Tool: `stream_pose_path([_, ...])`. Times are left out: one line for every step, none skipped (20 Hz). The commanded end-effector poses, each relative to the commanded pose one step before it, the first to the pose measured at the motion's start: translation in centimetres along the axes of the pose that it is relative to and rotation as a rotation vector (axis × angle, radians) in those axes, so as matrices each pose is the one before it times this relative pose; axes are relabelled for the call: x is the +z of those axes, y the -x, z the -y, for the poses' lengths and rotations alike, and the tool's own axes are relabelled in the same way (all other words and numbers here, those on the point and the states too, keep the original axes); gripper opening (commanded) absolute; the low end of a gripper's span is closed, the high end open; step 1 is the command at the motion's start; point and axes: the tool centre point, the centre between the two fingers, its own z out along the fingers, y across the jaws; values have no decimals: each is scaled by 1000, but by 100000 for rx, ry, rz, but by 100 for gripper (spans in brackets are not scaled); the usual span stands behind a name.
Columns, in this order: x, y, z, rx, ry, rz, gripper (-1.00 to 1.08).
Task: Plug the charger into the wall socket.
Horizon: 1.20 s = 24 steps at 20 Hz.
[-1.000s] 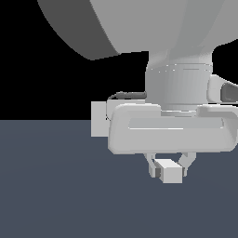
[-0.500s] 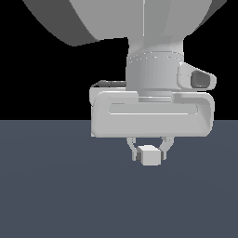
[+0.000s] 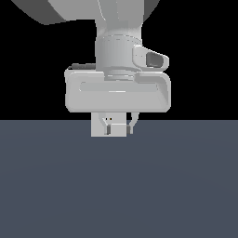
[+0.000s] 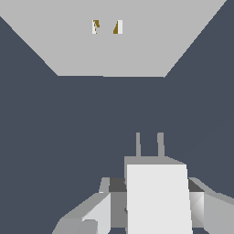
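My gripper (image 3: 119,128) is shut on the charger (image 3: 118,130), a small light-grey block held between the two fingers. In the wrist view the charger (image 4: 157,196) shows two prongs (image 4: 149,145) that point at the wall socket (image 4: 109,45), with a stretch of dark floor between them. The socket is a flat light-grey panel with two small holes (image 4: 107,26). The prongs sit a little to one side of the holes. In the exterior view the socket (image 3: 97,126) stands right behind the fingers, partly hidden by them.
A dark blue-grey floor (image 3: 119,186) fills the lower half of the exterior view, under a black background. The large grey gripper body (image 3: 117,95) and arm fill the upper middle.
The gripper with the charger has moved toward the exterior view's left and higher in the picture, ending up in front of the socket panel. Its grip stays shut.
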Motion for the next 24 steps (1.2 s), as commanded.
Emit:
stream_pose_path([-769,-869,1050,751,196,69,-100])
stream_pose_path([-246,-296,355,190,46,8,-100])
stream_pose_path([-220,-265,320,164,40,7,-100])
stream_pose_path([-193,-233,278,150,37,7,-100])
stream_pose_path([-165,-201,235,134,33,6,-100])
stream_pose_path([-136,-169,192,116,28,6,-100])
stream_pose_path([-108,-137,166,67,14,4,-100])
stream_pose_path([-77,-105,111,68,12,5,-100])
stream_pose_path([-50,-73,96,0,0,0,-100])
stream_pose_path([-15,-42,12,48,-3,8,-100])
stream_pose_path([11,-10,-15,0,0,0,-100])
stream_pose_path([41,21,-69,0,0,0,-100])
stream_pose_path([44,30,-41,-48,-49,9,-100])
stream_pose_path([14,11,-25,0,0,0,-100])
stream_pose_path([0,0,0,0,0,0,-100])
stream_pose_path([0,0,0,0,0,0,-100])
stream_pose_path([0,0,0,0,0,0,-100])
stream_pose_path([-10,12,6,0,0,0,-100])
stream_pose_path([3,-19,0,0,0,0,-100])
stream_pose_path([10,-56,0,0,0,0,-100])
stream_pose_path([17,-94,-1,0,0,0,-100])
stream_pose_path([23,-132,-1,0,0,0,-100])
stream_pose_path([29,-170,-1,0,0,0,-100])
stream_pose_path([36,-208,-1,0,0,0,-100])
